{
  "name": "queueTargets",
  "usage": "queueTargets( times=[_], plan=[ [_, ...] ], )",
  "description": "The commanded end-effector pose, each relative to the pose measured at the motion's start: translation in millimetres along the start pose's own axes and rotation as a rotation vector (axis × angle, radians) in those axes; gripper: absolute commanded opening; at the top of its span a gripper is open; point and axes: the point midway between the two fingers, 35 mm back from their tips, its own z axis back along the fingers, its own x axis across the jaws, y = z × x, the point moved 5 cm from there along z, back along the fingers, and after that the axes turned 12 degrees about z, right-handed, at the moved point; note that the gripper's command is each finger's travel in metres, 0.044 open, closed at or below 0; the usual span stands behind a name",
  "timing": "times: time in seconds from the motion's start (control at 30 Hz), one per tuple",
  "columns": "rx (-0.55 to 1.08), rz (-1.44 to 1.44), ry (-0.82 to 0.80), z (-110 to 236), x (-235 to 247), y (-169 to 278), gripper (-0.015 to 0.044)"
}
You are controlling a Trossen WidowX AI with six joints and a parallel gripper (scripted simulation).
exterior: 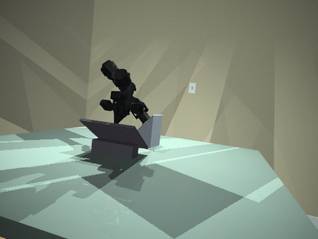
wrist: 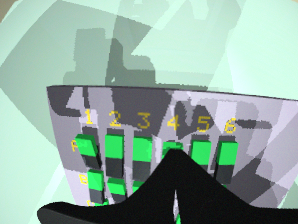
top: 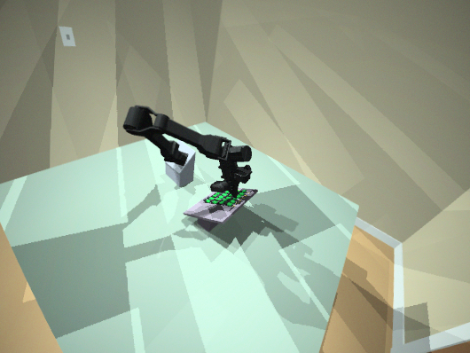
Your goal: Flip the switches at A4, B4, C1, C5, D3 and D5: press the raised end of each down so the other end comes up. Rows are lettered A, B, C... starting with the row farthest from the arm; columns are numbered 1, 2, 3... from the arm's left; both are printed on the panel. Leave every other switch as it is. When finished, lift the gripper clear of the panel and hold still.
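The tilted panel (top: 201, 214) (exterior: 109, 129) (wrist: 62, 120) carries rows of green-and-black rocker switches, with yellow numbers 1 to 6 along its far edge. My gripper (top: 235, 195) (exterior: 116, 122) (wrist: 174, 155) is shut and empty, pointing down, its tips at switch A4 (wrist: 172, 145). Only a short green strip of A4 shows above the tips; whether they touch it I cannot tell. Switches A3 (wrist: 142, 148) and A5 (wrist: 201, 151) stand on either side. B1 (wrist: 95, 180) and B2 (wrist: 116, 187) show at the left. The fingers hide B4 and most of the lower rows.
The panel sits on a dark block (exterior: 112, 149) on the pale green table (top: 199, 284) (exterior: 192, 168). A grey slanted block (top: 181, 174) (exterior: 153, 132) stands by the arm's base. Patchy shadows lie across the panel and table.
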Motion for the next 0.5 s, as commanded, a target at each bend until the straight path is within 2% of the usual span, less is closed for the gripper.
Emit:
queueTargets(
  times=[0.0, 0.47],
  plan=[
    [0.001, 0.007, -0.007, -1.1, 1.3, 0.8, 0.0000],
    [0.001, 0.007, -0.007, -3.0, 1.3, 0.7, 0.0000]
  ],
)
